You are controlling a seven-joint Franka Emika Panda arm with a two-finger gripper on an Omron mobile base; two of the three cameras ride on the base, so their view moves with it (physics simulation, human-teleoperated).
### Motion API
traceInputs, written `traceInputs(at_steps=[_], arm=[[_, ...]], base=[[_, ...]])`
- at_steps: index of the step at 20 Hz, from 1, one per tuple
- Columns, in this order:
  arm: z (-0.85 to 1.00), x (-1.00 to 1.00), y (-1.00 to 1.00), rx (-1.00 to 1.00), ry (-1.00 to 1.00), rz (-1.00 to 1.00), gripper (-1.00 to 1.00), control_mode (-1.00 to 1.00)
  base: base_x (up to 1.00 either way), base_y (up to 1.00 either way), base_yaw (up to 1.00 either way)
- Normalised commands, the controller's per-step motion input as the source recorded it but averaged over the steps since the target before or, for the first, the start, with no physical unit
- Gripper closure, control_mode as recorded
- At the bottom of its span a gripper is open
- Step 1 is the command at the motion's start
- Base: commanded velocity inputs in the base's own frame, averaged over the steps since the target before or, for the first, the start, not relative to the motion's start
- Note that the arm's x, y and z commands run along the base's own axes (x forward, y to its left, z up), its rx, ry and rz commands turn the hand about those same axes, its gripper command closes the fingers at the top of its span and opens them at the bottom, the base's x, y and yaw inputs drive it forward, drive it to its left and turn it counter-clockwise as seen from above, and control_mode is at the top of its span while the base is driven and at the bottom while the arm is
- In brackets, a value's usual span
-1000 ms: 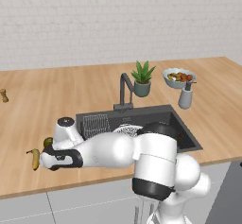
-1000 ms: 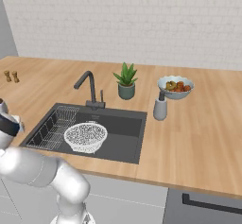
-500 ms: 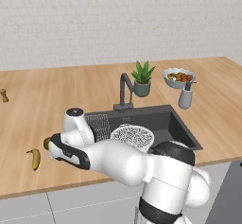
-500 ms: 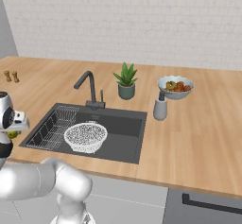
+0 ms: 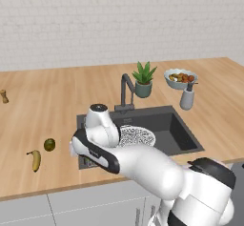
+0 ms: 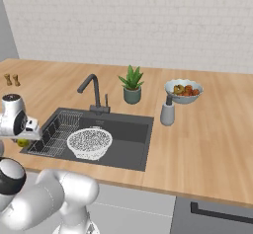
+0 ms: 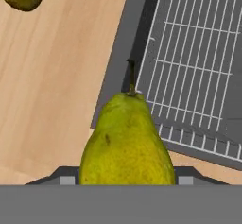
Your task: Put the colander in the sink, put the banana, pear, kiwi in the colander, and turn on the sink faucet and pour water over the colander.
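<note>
My gripper (image 7: 125, 180) is shut on the pear (image 7: 125, 140), a yellow-green fruit with its stem pointing away from the hand. It hangs over the left rim of the sink (image 5: 176, 134), above the wire rack (image 7: 198, 62). From the right base view, the gripper (image 6: 22, 136) holds the pear (image 6: 22, 142) just left of the sink (image 6: 128, 134). The white colander (image 5: 136, 137) sits in the basin, beside the rack. On the counter to the left lie the banana (image 5: 35, 159) and the kiwi (image 5: 49, 144). The dark sink faucet (image 5: 125, 91) stands behind the basin. The water is out of view.
Behind the sink stand a potted plant (image 5: 143, 79), a bowl of red-orange fruit (image 5: 179, 77) and a grey dispenser bottle (image 5: 187, 97). Two small shakers (image 6: 12, 79) sit far left on the counter. My white arm crosses the sink's front left corner.
The arm has lifted the pear off the counter near the banana and kiwi and swung it right, to the sink's left edge. The jaws kept the same grip.
</note>
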Motion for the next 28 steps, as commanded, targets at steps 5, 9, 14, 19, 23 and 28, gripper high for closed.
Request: traceInputs(at_steps=[5,9,14,19,23,28], arm=[[0.13,-0.11,-0.77,0.00,0.10,-0.15,1.00,-1.00],[0.08,0.01,-0.77,0.00,0.11,-0.16,1.00,-1.00],[0.05,0.19,-0.73,0.00,0.11,-0.13,1.00,-1.00],[0.00,0.33,-0.55,-0.01,0.07,-0.12,1.00,-1.00],[0.00,0.40,-0.37,-0.03,0.00,-0.08,1.00,-1.00],[-0.02,0.39,-0.22,-0.07,0.00,-0.06,1.00,-1.00]], base=[[0.00,0.00,0.00],[0.00,0.00,0.00],[0.00,0.00,0.00],[0.00,0.00,0.00],[0.00,0.00,0.00],[0.00,0.00,0.00]])
